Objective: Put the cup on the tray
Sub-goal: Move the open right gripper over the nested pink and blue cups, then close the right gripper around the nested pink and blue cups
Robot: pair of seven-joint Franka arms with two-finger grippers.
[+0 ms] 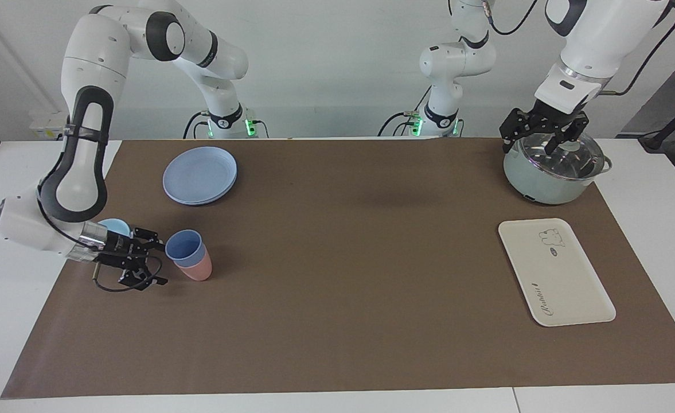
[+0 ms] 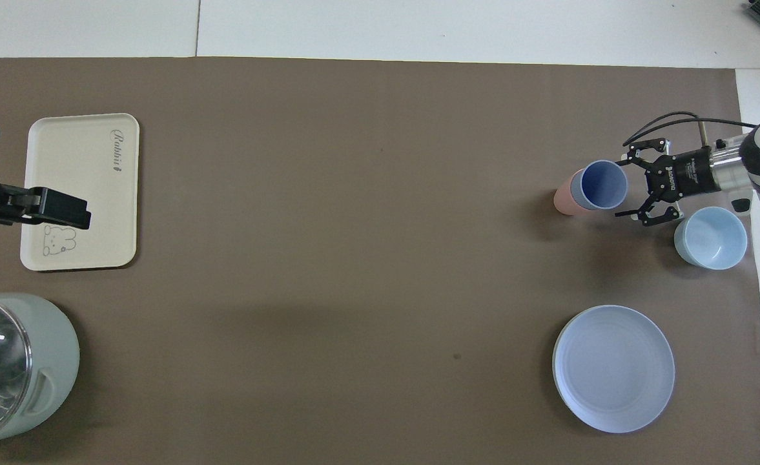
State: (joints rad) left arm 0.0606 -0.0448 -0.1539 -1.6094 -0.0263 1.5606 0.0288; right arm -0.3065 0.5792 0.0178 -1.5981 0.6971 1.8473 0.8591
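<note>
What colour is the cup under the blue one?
Pink. The pink cup holds the blue cup nested inside it; the facing view shows it best.

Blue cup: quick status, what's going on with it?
Right gripper open, level with the cup, not gripping. Cup nested in pink cup. Left gripper open, waiting over tray. Tray empty.

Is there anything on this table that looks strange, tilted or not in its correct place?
No: the blue cup sits nested in the pink cup, standing upright. The open right gripper is beside it. Nothing looks spilled or damaged; the tray holds nothing.
</note>
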